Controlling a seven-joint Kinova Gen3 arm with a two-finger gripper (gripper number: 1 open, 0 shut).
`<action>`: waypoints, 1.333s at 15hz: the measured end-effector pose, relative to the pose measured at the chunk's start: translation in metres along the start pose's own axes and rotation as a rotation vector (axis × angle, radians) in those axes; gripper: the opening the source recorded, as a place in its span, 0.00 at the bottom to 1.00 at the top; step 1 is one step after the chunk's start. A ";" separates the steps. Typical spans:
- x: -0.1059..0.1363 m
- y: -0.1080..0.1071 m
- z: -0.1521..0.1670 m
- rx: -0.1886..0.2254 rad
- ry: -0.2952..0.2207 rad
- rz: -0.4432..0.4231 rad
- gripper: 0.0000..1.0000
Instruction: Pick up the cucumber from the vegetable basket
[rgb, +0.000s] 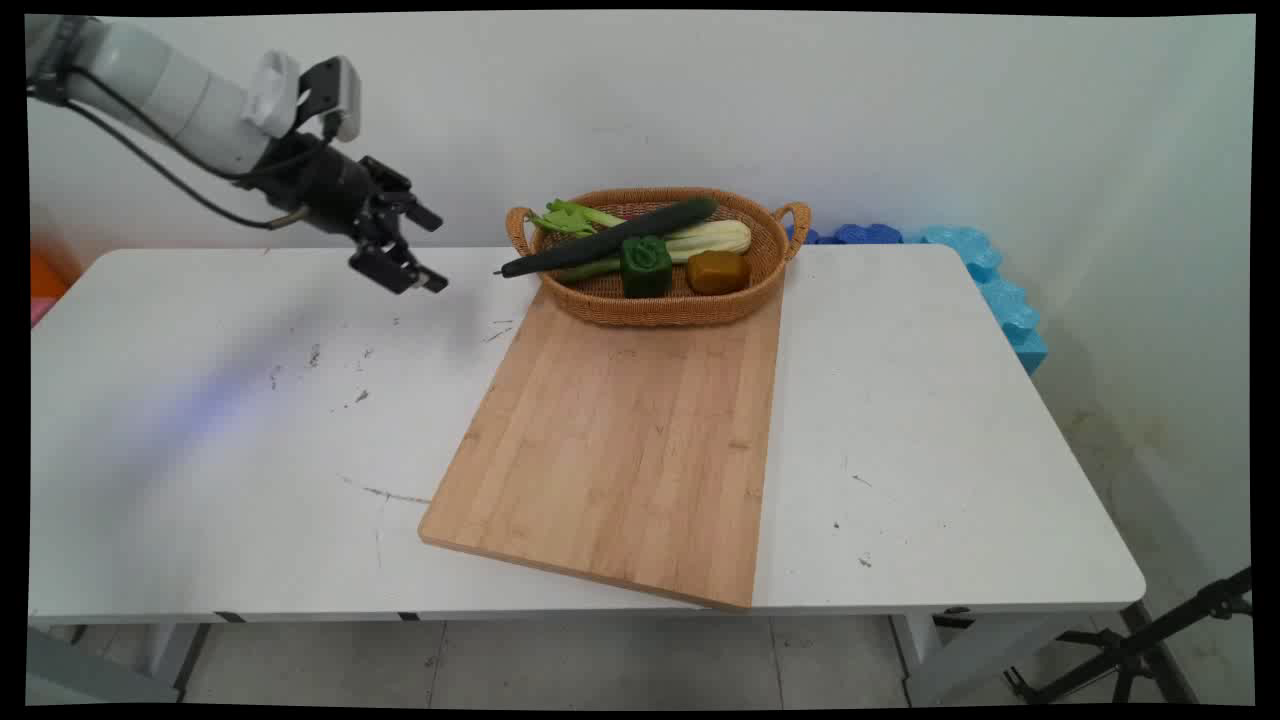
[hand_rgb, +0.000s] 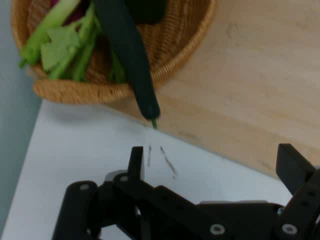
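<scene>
Gripper (rgb: 432, 250) hangs empty, fingers spread wide, above the table (rgb: 200, 450) just left of the wicker basket (rgb: 680, 300); cucumber (rgb: 610, 238), green pepper (rgb: 646, 266) and other vegetables all lie inside, cutting board (rgb: 620, 450) bare.

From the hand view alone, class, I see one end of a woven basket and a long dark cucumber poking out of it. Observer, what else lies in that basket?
Observer: A green bell pepper and a brownish-orange one sit side by side by the woven oval basket's near wall.
Operator: How far does the wooden board run?
Observer: The rectangular wooden cutting board reaches almost to the white table's near edge.
Operator: Anything beyond the table?
Observer: Blue foam blocks line its far right corner.
</scene>
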 end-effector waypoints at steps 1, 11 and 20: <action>0.006 -0.002 0.005 0.007 0.008 -0.004 1.00; 0.039 -0.020 0.044 0.071 0.054 -0.073 1.00; 0.056 -0.032 0.083 0.108 0.075 -0.124 1.00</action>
